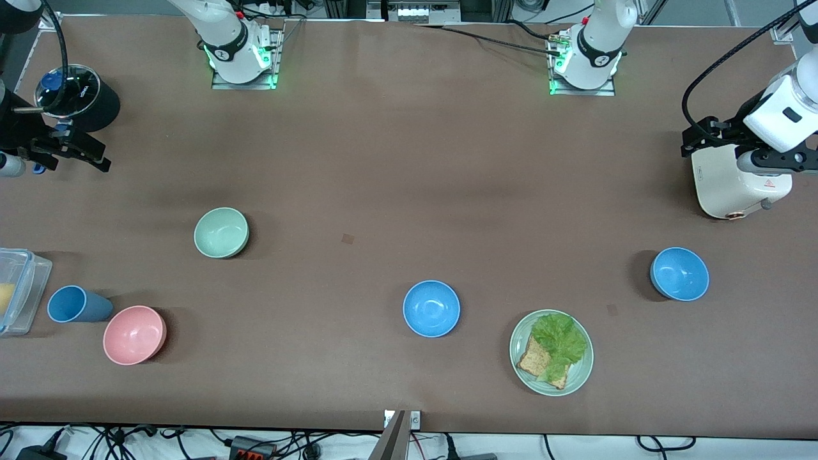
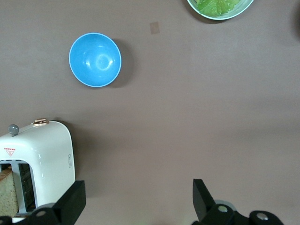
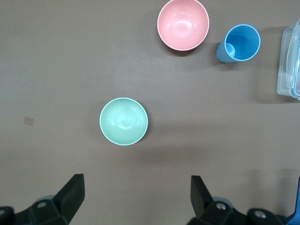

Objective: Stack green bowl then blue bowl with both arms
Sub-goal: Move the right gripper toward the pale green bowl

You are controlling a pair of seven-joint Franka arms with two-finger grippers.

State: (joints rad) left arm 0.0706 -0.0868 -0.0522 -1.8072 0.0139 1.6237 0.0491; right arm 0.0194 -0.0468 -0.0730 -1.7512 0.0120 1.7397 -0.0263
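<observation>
Left tool [image 2: 136, 201] over the toaster [image 1: 735, 182] and right tool [image 3: 136, 199] at the desk's [image 1: 383, 160] right-arm end both hang released, nothing grasped; I judge stacking unstarted, the right reaching next for the green bowl [image 1: 221, 232] mid-desk, then a blue bowl [image 1: 679, 274].

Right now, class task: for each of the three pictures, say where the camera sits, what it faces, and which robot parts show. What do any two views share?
Front view: high across the table, facing both arm bases; left claw and right claw at the table's ends.
Left wrist view: looks down past the open left claw at a blue bowl and toaster.
Right wrist view: looks down past the open right claw at the green bowl.
Shared: front view shows both bowls too.
</observation>
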